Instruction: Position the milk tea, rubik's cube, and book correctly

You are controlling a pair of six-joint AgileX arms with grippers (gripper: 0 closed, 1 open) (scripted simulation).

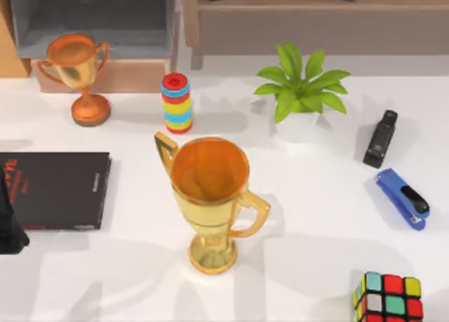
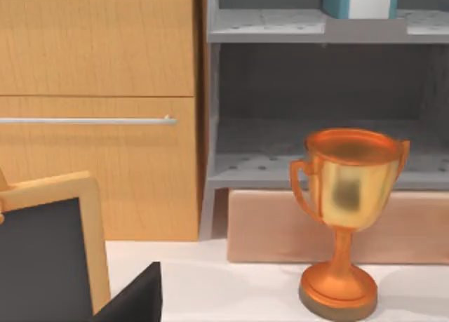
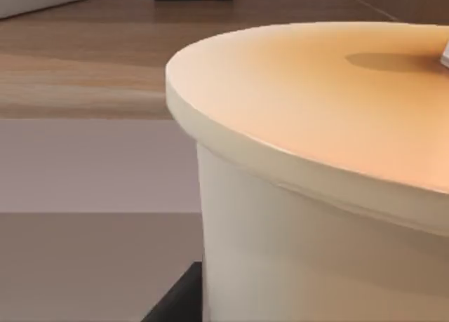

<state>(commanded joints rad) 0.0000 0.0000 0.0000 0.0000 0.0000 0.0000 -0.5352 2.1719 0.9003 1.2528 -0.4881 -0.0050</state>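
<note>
Two trophies (image 1: 210, 203) (image 1: 78, 73), two staplers (image 1: 403, 198) (image 1: 380, 138), one rubik's cube (image 1: 389, 297), one plant (image 1: 302, 87)

Rubik's cube (image 1: 389, 299) multicoloured; book (image 2: 359, 1) black.

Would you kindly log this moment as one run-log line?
rubik's cube: table front right, untouched | book: black, on table's left side | right end effector: close to a cream cup | left arm: table's left edge

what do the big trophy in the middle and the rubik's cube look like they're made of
The big trophy looks like polished gold metal, judging by its glossy, reflective cup, though it could be plated plastic. The rubik's cube looks like black plastic with flat coloured squares.
</note>
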